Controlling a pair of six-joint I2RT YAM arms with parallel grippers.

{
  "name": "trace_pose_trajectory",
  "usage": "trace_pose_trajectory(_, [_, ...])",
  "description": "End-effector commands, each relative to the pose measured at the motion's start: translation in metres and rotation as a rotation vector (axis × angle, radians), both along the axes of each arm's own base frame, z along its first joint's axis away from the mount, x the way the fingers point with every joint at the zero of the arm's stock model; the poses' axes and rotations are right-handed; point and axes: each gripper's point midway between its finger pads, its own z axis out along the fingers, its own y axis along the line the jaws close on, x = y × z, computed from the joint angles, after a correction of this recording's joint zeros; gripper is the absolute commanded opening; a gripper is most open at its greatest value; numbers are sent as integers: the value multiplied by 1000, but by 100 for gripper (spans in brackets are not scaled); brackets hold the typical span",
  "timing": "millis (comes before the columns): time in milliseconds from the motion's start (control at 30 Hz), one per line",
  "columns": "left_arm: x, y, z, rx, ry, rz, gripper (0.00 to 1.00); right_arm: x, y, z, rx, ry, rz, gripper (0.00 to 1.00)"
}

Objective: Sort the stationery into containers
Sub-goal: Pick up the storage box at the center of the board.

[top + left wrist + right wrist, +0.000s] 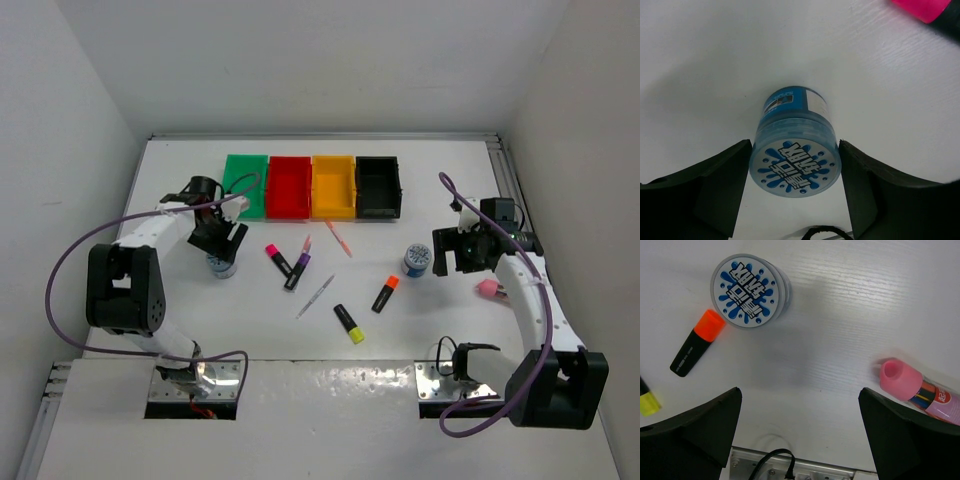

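Observation:
My left gripper [222,243] [795,146] has its fingers against both sides of a round blue-white jar [792,117] [222,266] that stands on the table. My right gripper [455,254] [800,440] is open and empty, above bare table between the second jar [416,260] [747,290] and the pink-capped tube [490,289] [915,387]. Highlighters lie mid-table: pink cap [272,255], purple cap [297,270], orange cap [386,293] [697,342], yellow cap [349,323]. A pink pen [338,238] and a grey pen [315,296] lie there too. The green [245,185], red [289,187], yellow-orange [333,186] and black [378,186] bins stand in a row at the back.
White walls close in the table on the left, back and right. A metal plate with a cable [785,470] lies at the near edge under my right gripper. Purple cables loop beside both arms.

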Motion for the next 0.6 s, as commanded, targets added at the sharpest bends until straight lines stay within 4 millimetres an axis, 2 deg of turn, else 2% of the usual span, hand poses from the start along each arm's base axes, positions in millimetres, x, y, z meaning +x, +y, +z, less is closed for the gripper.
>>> trace_pose_trajectory(0, [5,-1,0,16,-9,-22,75,8,-2,8,-19,-37,6,98])
trace_pose_trajectory(67, [3,-1,-3,18,2,-28,71,9,-2,7,-18,-40,3,98])
trace_pose_trajectory(167, [3,0,-4,13,2,-32,57,9,-2,5,-12,-38,-1,98])
trace_pose_trajectory(233, [6,0,1,11,-10,-32,42,10,-2,5,-11,-37,0,98])
trace_pose_trajectory(267, [5,-1,1,8,-6,-36,42,11,-2,5,-11,-36,-2,98])
trace_pose_trajectory(333, [17,-3,15,-3,-41,-40,31,11,-2,5,-11,-36,-3,98])
trace_pose_trajectory(367, [20,-8,21,-25,-46,-57,20,11,-1,5,-9,-36,-1,98])
trace_pose_trajectory(400, [40,-12,44,-38,-110,-62,13,11,-1,4,-8,-33,-2,98])
trace_pose_trajectory(433, [47,-15,52,-51,-113,-69,7,11,-1,3,-5,-33,-4,98])
trace_pose_trajectory(467, [57,-20,64,-72,-137,-76,2,11,-1,1,-4,-30,-5,98])
trace_pose_trajectory(500, [83,-23,99,-81,-228,-87,2,11,-1,1,-3,-26,-6,98])
trace_pose_trajectory(533, [92,-26,103,-84,-215,-92,1,12,0,0,-1,-22,-6,98])
trace_pose_trajectory(567, [103,-29,115,-84,-238,-89,0,13,-1,0,-3,-20,-6,98])
